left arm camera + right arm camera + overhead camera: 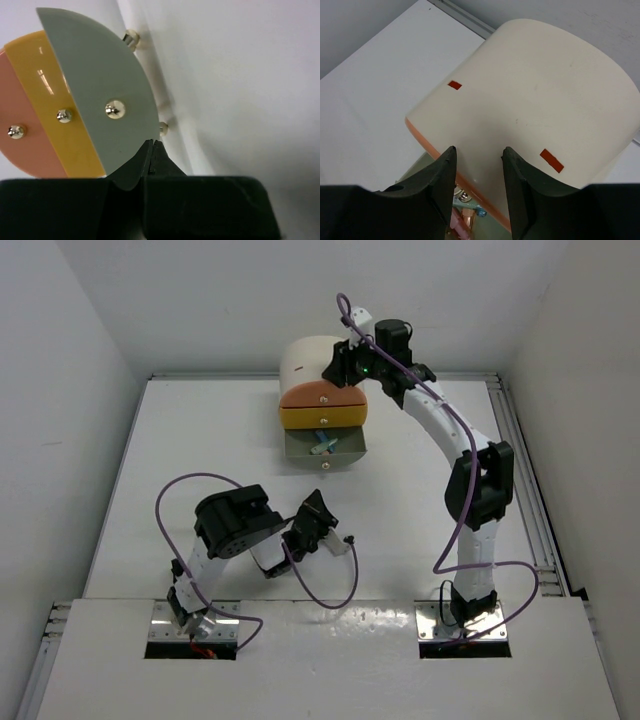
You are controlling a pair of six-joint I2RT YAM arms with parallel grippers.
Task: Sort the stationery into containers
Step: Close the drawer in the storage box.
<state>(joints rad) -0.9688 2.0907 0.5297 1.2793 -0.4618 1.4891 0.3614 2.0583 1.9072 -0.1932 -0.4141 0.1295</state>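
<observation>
While the left gripper (154,155) is moving pressed shut near the middle of the table (200,440), the right gripper (479,152), spread and empty, is hovering over the cream cabinet (305,360) at 12 o'clock, its open grey drawer (347,446) of stationery (322,444) lying just toward 6 o'clock.

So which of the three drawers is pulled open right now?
The grey bottom drawer: it juts out of the cream cabinet with stationery showing inside, while the peach drawer and yellow drawer above are pushed in.

Cream arch-topped cabinet (305,360): peach drawer (322,395) and yellow drawer (322,418) apparently shut; grey drawer (350,446) open, holding blue pieces (322,444).
</observation>
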